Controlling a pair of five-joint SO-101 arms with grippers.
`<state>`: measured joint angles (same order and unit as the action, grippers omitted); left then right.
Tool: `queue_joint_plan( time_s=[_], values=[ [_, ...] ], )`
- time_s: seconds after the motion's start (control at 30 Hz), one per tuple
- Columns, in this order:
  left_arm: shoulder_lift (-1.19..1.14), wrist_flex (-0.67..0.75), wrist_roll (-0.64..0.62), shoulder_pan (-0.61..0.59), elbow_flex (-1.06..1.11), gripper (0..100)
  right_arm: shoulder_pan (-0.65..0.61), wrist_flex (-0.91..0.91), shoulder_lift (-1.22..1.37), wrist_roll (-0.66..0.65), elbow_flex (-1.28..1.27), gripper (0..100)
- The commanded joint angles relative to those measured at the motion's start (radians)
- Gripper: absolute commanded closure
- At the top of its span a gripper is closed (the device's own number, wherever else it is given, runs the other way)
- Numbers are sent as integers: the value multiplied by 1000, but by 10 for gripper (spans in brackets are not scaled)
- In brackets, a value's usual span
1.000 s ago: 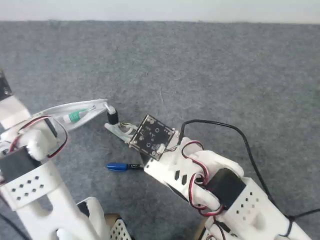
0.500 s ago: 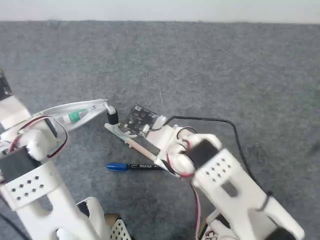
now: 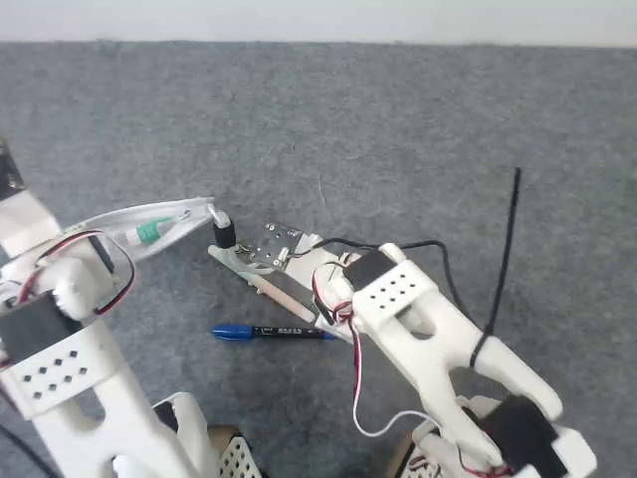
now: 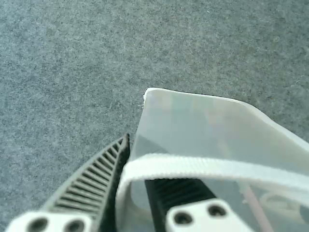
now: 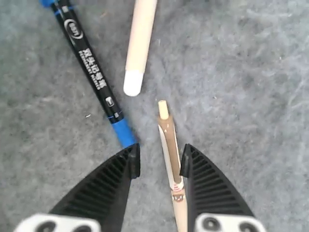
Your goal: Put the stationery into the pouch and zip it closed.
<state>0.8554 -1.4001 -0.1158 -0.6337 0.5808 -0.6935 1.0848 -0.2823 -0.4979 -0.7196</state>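
Right gripper (image 5: 160,152) lowered astride brown pen (image 5: 168,140), pouch (image 3: 127,215) holding green-banded item (image 3: 149,233)

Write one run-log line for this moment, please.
left gripper: shut on pouch | right gripper: open around brown pen | blue marker, cream pen: not yet in pouch

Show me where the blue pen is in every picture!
High view: the blue pen lies flat on the grey mat, just in front of the right arm.
Right wrist view: the pen slants toward the open right claw, with its blue end by one finger.
Left wrist view: here the left claw holds the pouch.
Landmark: the cream stick lying beside the pen.
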Motion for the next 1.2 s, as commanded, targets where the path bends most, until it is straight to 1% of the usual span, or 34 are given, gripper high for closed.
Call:
queue_joint_plan(
  time_s=[0.0, 0.37, 0.47, 0.63, 0.7, 0.8, 0.87, 0.97, 1.17],
  values=[
    [-6, 32, 12, -8, -15, 991, 8, -45, 36, -15, 66, 865],
    [-6, 32, 12, -8, -13, 991, 13, -160, 168, -15, 68, 865],
    [-6, 37, 12, -8, -5, 991, 16, -153, 211, -15, 103, 865],
    [-6, 35, 12, -8, -5, 991, 62, -153, 297, -15, 153, 868],
    [-6, 35, 12, -8, -5, 991, 74, -153, 334, -15, 178, 905],
    [-6, 37, 12, -8, -5, 990, 77, -153, 380, -15, 206, 998],
    [-6, 37, 12, -8, -5, 990, 77, -151, 395, -38, 209, 978],
    [-6, 37, 14, -8, -5, 990, 79, -151, 400, -104, 210, 992],
    [-6, 37, 14, -8, -5, 990, 99, -151, 397, -118, 229, 993]
  ],
)
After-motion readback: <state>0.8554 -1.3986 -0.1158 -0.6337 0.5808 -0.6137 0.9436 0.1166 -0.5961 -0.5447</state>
